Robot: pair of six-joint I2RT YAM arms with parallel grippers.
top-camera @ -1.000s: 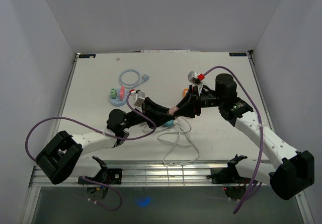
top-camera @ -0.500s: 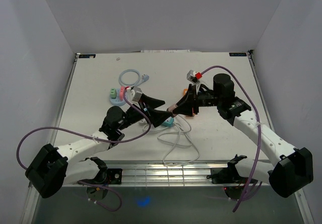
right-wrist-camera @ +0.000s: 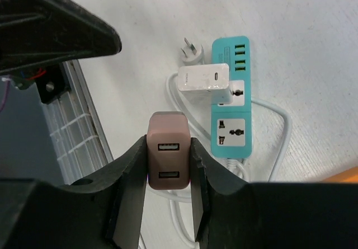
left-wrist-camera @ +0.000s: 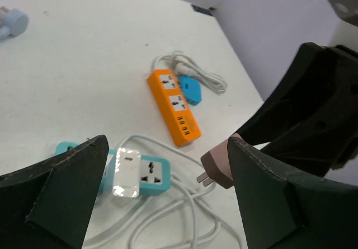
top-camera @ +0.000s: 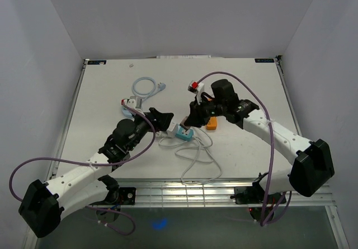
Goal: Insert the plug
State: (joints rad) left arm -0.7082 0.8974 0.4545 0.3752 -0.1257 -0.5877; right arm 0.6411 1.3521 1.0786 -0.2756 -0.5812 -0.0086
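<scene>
The plug point(right-wrist-camera: 169, 159) is a pinkish-brown USB charger, and my right gripper point(right-wrist-camera: 169, 148) is shut on its sides. It hangs above the table with its prongs point(left-wrist-camera: 205, 178) pointing at the teal power strip point(right-wrist-camera: 230, 106). The strip has one free socket point(right-wrist-camera: 232, 131) beside a white charger point(right-wrist-camera: 204, 80) that is plugged in. My left gripper point(left-wrist-camera: 168, 148) stands wide open over the strip point(left-wrist-camera: 152, 175), holding nothing. From above, the right gripper point(top-camera: 190, 123) is over the strip point(top-camera: 183, 131) and the left gripper point(top-camera: 165, 120) just left of it.
An orange power strip point(left-wrist-camera: 174, 108) and a small blue adapter point(left-wrist-camera: 190, 89) lie behind the teal one. White cable point(top-camera: 196, 159) loops toward the front rail point(top-camera: 179, 193). A light-blue coiled cable point(top-camera: 146, 85) lies at the back left.
My left gripper has opened, let go of the plug and drawn back to the left. The right gripper has carried the plug left and down toward the teal strip.
</scene>
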